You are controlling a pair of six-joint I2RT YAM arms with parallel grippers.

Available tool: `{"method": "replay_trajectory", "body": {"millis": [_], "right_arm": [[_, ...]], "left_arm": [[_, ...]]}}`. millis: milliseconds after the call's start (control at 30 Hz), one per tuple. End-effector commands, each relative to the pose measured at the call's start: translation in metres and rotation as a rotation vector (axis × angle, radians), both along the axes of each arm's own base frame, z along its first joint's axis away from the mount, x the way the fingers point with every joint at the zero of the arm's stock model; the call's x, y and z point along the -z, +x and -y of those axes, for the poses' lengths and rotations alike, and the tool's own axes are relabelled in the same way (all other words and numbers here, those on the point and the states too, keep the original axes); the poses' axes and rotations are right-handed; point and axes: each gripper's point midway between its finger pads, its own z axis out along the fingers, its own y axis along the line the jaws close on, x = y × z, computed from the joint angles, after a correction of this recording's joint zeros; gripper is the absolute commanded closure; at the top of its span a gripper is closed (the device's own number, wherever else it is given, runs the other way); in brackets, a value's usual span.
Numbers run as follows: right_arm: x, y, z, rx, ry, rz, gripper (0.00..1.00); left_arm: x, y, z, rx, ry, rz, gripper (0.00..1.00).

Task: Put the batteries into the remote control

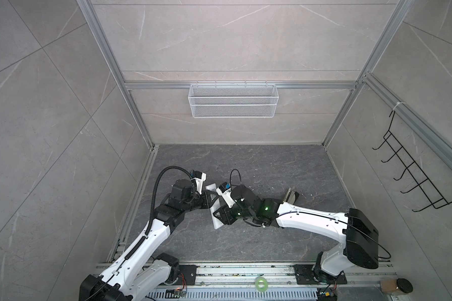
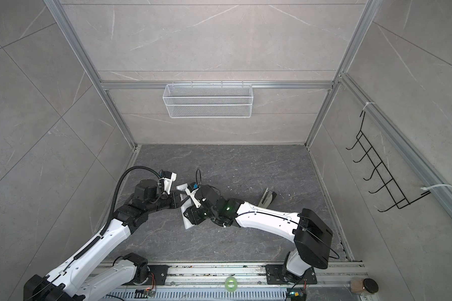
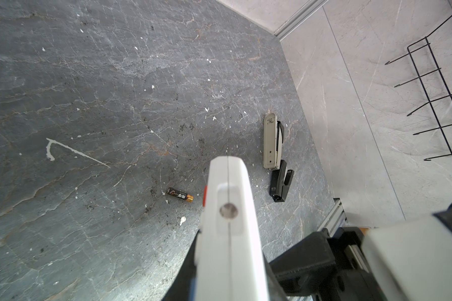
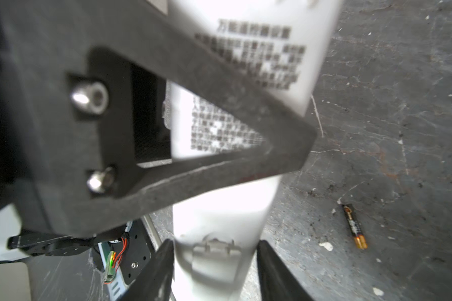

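We are holding the remote control (image 4: pixel 219 216) with the left fingers (image 4: pixel 285 146) clamped across its printed back, the right fingers (image 4: pixel 274 273) astride its latch end, grip impossible to confirm, one battery (image 4: pixel 355 226) loose on the surface (image 4: pixel 389 104) nearby, and we are aiming for a square, untwisting squeeze.

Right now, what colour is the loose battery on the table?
The battery is black with a gold end, clearest in the right wrist view.
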Motion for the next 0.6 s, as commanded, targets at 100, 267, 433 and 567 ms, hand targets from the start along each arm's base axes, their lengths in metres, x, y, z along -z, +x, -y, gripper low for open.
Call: {"method": "replay_trajectory", "body": {"millis": [100, 267, 433, 567], "right_arm": [[0.0073, -0.0011, -0.0039, -0.011, 0.004, -0.012, 0.60], [0.0083, -0.0016, -0.0048, -0.016, 0.004, -0.016, 0.62], [0.0078, -0.0028, -0.0063, -0.024, 0.008, -0.022, 0.65], [0.0077, -0.0034, -0.0060, -0.025, 0.009, -0.024, 0.65]], "left_arm": [[-0.0152, 0.0011, 0.0034, 0.012, -0.023, 0.059, 1.00], [-0.0148, 0.0008, 0.0027, 0.012, -0.018, 0.059, 1.00], [-0.0141, 0.0012, 0.0016, 0.008, -0.010, 0.060, 1.00], [-0.0136, 0.0012, 0.0014, 0.007, -0.007, 0.060, 1.00]]}}
